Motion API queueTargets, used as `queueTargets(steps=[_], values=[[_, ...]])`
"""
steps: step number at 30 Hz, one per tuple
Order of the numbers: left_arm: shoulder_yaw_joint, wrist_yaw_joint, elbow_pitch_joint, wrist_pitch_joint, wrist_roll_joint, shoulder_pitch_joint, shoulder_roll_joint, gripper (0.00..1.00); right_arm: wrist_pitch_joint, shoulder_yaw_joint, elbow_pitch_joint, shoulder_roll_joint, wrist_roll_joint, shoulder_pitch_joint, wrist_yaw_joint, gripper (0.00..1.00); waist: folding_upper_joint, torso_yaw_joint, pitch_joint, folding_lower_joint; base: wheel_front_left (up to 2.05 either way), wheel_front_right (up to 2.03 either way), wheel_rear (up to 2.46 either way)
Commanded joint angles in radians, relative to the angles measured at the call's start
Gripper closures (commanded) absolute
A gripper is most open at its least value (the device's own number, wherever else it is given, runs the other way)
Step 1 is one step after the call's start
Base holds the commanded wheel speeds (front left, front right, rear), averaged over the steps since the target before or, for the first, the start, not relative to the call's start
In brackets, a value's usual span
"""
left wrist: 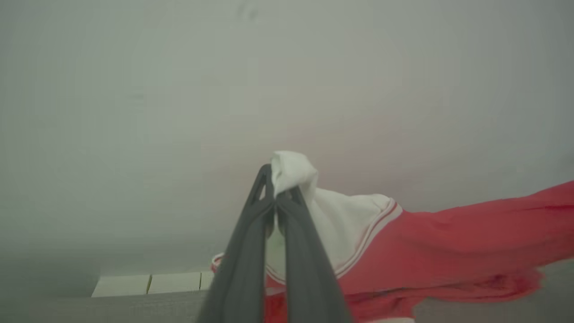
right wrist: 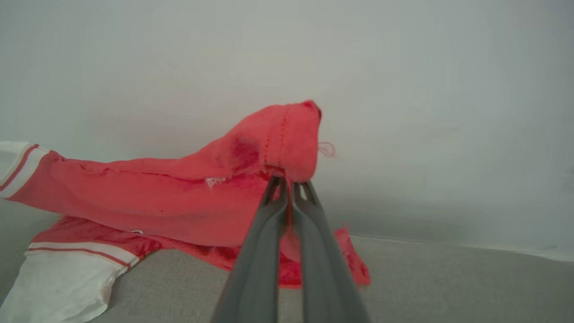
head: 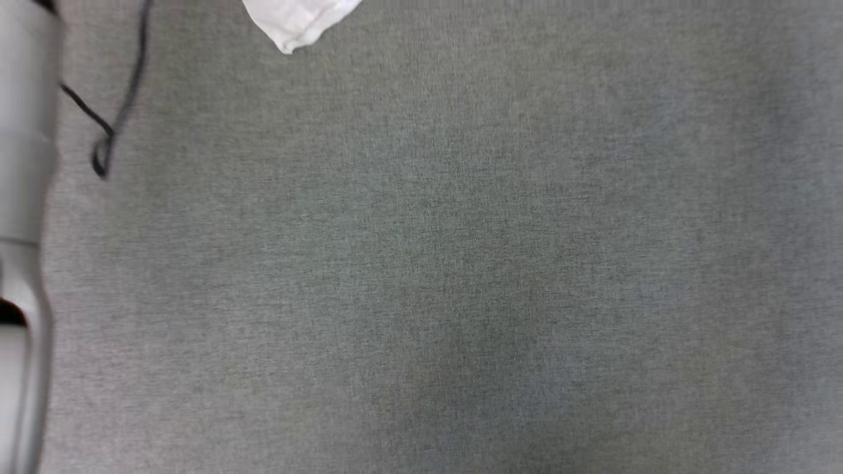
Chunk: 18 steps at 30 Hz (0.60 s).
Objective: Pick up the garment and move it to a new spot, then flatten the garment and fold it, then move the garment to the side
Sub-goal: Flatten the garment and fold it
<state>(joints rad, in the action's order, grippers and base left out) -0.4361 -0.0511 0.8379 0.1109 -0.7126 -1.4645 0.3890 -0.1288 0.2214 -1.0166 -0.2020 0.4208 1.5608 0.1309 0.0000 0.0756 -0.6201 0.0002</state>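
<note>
1. Currently, the left end effector (left wrist: pixel 276 190) is seen closed on a bunch of white sleeve fabric of the garment (left wrist: pixel 403 242), with the cloth pinched between the two dark fingers near their tips.
2. The right end effector (right wrist: pixel 289 186) is likewise clamped on the garment (right wrist: pixel 179 188), at a stitched red edge that folds over the fingertips.
3. Garment position: it is lifted at both held points and sags between them. Its lower folds and one white sleeve rest on the grey fabric surface (right wrist: pixel 448 278), in front of a pale wall (right wrist: pixel 403 67).
4. Key relation: the garment's long axis runs from one end effector to the other. It extends rightward in the left wrist view and leftward in the right wrist view, so it is spanned between the two arms and neither arm is nearer.
5. In the head view, a white corner of the garment (head: pixel 296 23) is noted at the top edge, left of middle. A pale forearm (head: pixel 23 197) and a black cable (head: pixel 128 85) are noted at the left edge. The grey fabric surface (head: pixel 461 263) below lies bare.
6. Judgement: the pick-up-and-move step is in hand; flattening and folding are not yet begun.
7. Judgement: both arms would need to travel together, or the thin fabric may slip from a grip.
</note>
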Motion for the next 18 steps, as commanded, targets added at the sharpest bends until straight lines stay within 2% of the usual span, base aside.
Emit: queueTargets(steps=[1,6,10,18], values=[[0.004,-0.01,0.022,0.012,-0.013,0.044,-0.007,1.0,0.01,0.019,-0.013,0.0,0.009,-0.039,0.0,1.0,0.0,-0.009,0.054,-0.0002,0.0,0.0,0.0],[0.005,-0.047,0.108,0.05,-0.064,0.211,-0.035,1.0,0.043,0.099,-0.03,-0.014,0.071,-0.209,0.0,1.0,0.0,-0.016,0.181,-0.0002,0.0,0.0,0.0],[0.01,-0.065,0.139,0.083,-0.105,0.369,-0.035,1.0,0.063,0.162,-0.005,-0.029,0.134,-0.371,0.0,1.0,0.0,-0.017,0.296,-0.0002,0.0,0.0,0.0],[0.024,-0.069,0.066,0.126,-0.166,0.727,-0.012,1.0,0.062,0.262,0.116,-0.114,0.263,-0.706,0.0,1.0,0.0,-0.031,0.487,-0.0002,0.0,0.0,0.0]])
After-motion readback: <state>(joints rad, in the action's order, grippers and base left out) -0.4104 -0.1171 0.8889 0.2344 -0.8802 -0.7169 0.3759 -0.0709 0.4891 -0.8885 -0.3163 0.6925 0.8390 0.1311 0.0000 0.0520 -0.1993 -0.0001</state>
